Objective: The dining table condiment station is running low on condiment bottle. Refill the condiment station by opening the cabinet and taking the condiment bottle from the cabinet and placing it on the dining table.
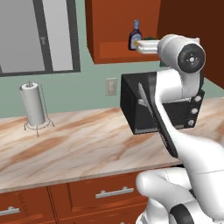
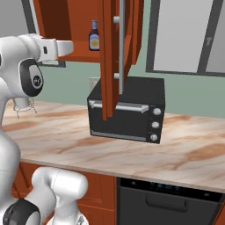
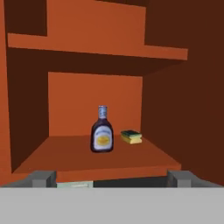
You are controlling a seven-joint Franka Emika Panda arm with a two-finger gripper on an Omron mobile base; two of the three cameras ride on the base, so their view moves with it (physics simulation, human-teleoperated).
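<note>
We see the condiment bottle (image 3: 102, 131) standing upright on the lower shelf (image 3: 70, 159) of the cabinet (image 3: 92, 94), its long axis vertical, cap up. It lies straight ahead of our hand (image 3: 112, 177) and deeper in, near the middle of the shelf and well short of the back wall. Our hand is open, fingertips (image 3: 41, 178) spread wide at the shelf's front edge, empty, with the bottle centred between them in the hand view. Just beside the bottle, on its right in that view and a little behind, lies a small yellow-green sponge (image 3: 131, 137), apart from it. The cabinet door (image 2: 115, 57) stands swung open above the black toaster oven (image 2: 127, 110) on the counter (image 1: 78, 144). We judge a straight reach inward comes next.
</note>
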